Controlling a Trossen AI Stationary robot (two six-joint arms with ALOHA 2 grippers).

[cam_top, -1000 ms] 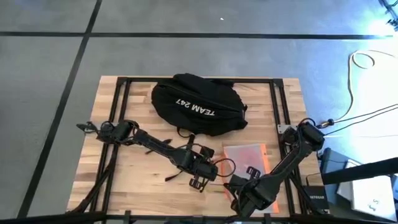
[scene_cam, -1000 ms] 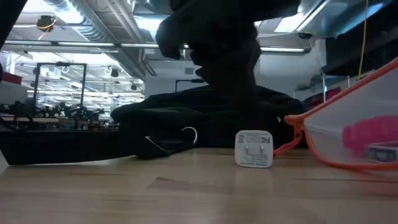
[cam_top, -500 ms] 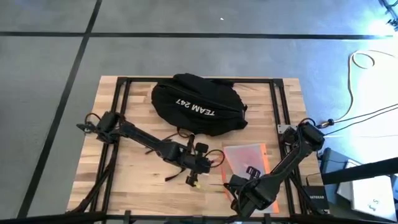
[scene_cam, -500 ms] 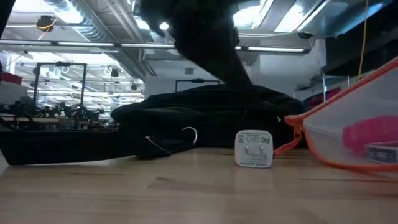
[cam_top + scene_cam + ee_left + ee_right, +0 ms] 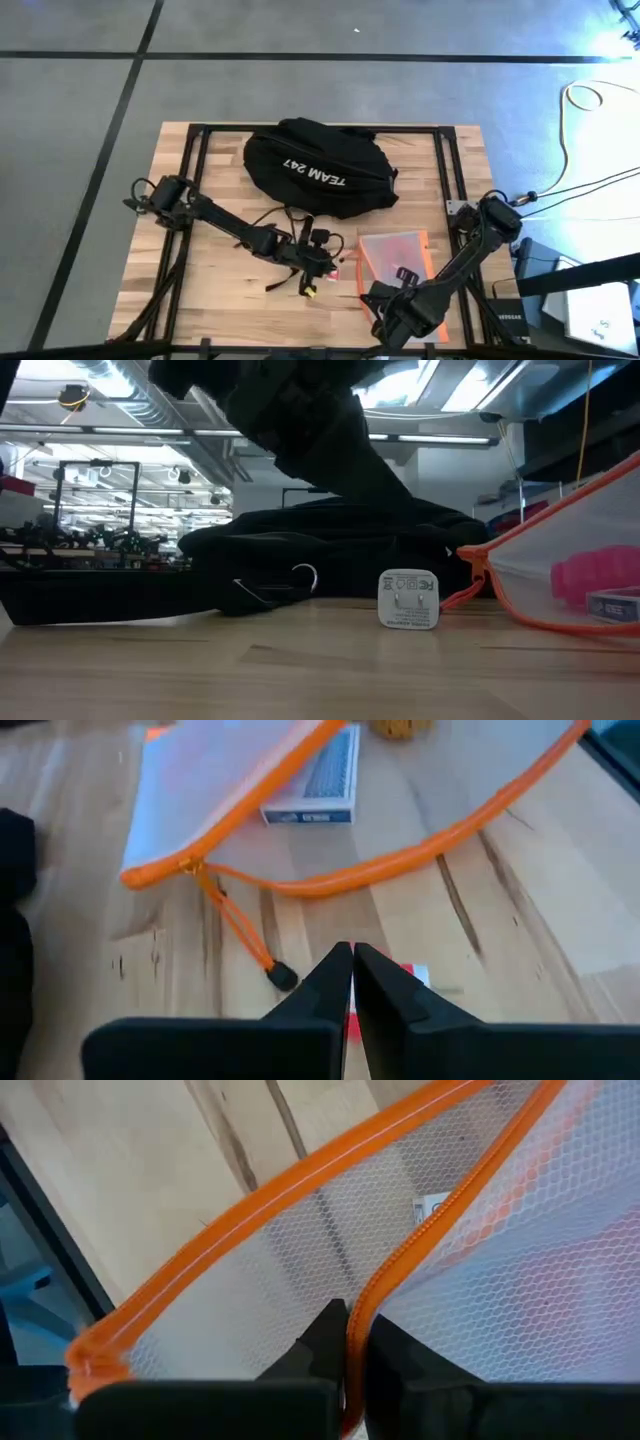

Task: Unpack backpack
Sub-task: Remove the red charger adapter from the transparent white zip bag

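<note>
Clenched, both sets of jaws: left gripper (image 5: 352,970) pressed tip to tip with nothing between, hovering just off the orange-edged mesh pouch (image 5: 395,258) on the side away from the right arm; right gripper (image 5: 348,1342) pinched on the pouch's orange zipper edge, low over the pouch's near corner. Backpack (image 5: 318,168) lying flat beyond the pouch toward the table's (image 5: 205,300) far edge, lettering up, a strap with a metal ring (image 5: 303,577) trailing away from the pouch. White plug adapter (image 5: 408,600) standing upright on the wood between strap and pouch in the low view. Small boxed item (image 5: 312,778) visible through the mesh, plus something pink (image 5: 590,582). Orange zipper pull cord (image 5: 235,928) lying loose on the wood ahead of the left fingers.

Risks, as a judgement only: a tug from the right grip likely to drag the light pouch across the wood, knocking the adapter over or spilling the contents; mesh easy to snag or tear under a pinch; left tip low enough to catch the cord or the trailing strap on any sweep toward the backpack; arms close enough beside the pouch for a collision.
</note>
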